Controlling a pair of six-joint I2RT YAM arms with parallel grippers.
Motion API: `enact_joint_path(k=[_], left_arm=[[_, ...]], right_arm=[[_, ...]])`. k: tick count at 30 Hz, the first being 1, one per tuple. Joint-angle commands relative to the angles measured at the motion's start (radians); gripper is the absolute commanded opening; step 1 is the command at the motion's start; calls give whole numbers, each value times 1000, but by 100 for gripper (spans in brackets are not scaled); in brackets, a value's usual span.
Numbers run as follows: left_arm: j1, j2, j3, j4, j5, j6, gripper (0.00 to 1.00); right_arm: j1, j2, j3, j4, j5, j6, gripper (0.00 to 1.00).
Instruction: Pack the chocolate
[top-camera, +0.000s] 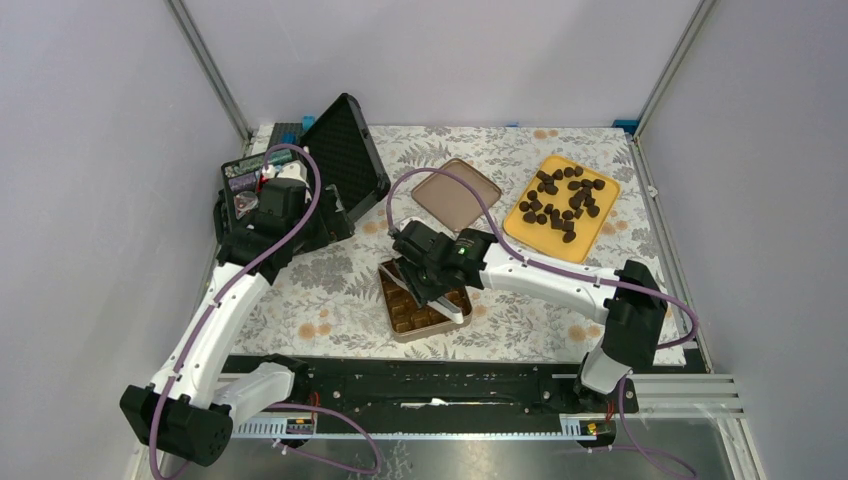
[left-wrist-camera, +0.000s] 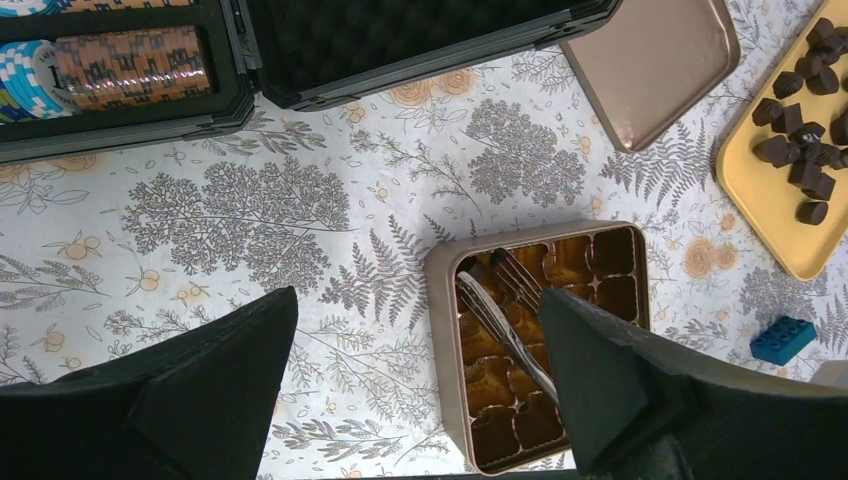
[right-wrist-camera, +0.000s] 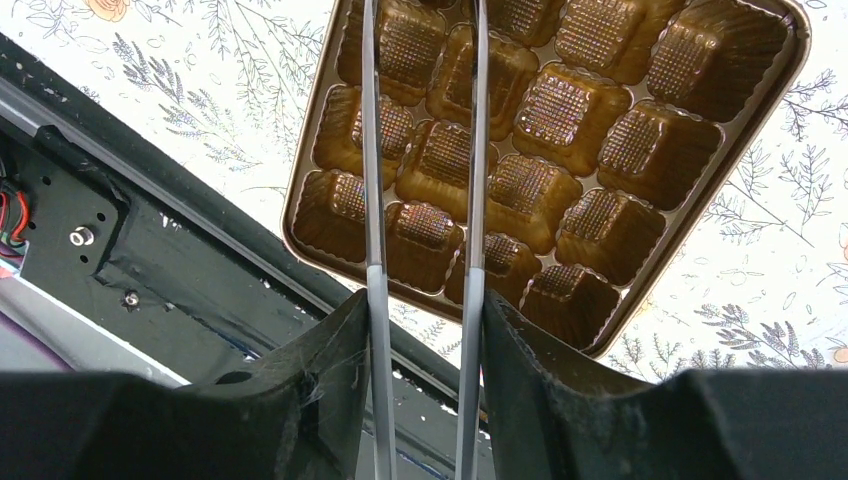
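Floral tablecloth (top-camera: 330, 280) underlies both arms: at ten o'clock of the tin (top-camera: 415, 320) the left gripper (left-wrist-camera: 418, 310) hangs wide open, empty, while the right gripper (right-wrist-camera: 425, 305) pinches tongs (right-wrist-camera: 372, 200) over the tin's bare cups. All the chocolate (top-camera: 562, 205) but one piece at the tongs' tips lies on the yellow tray (top-camera: 592, 225) at two o'clock, so setting that piece down in the tin's far-left cup looks next

Two arms are in the scene, the left arm (top-camera: 215, 330) and the right arm (top-camera: 545, 280). One yellow tray (top-camera: 592, 236) at far right carries roughly two dozen chocolates (top-camera: 562, 205), too bunched for an exact count. One tin (left-wrist-camera: 437, 340) sits near the middle, its cups four to a row, with one lid (top-camera: 457, 195) beyond it. There are also one pair of tongs (right-wrist-camera: 372, 200), one open case (top-camera: 345, 155) at far left and one blue brick (left-wrist-camera: 783, 340).
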Motion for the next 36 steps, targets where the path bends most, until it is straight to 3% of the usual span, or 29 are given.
enact_joint_path(k=[1,6,12,19,22,29,36], left_arm=[[7,-9,-13,11,-33,20,99],[7,-7,-7,11,-40,21,99],[7,-2,6,16,-44,24,99],[7,-11,22,17,-49,21,99],[7,-18,13,35,-23,7,99],[7,-3,11,76,63,-18,99],[6,-4,15,91,129,-13,99]], right_arm=[[3,-12,60,25,17,-4,48],[2,-38,58,22,29,4,44],[2,-126,47,16,67,16,11],[-22,-284,16,-67,299,7,12],[-159,-362,-54,-104,327,7,13],[-614,-499,-231,-84,297,-17,18],[-856,-491,-362,3,184,-19,22]])
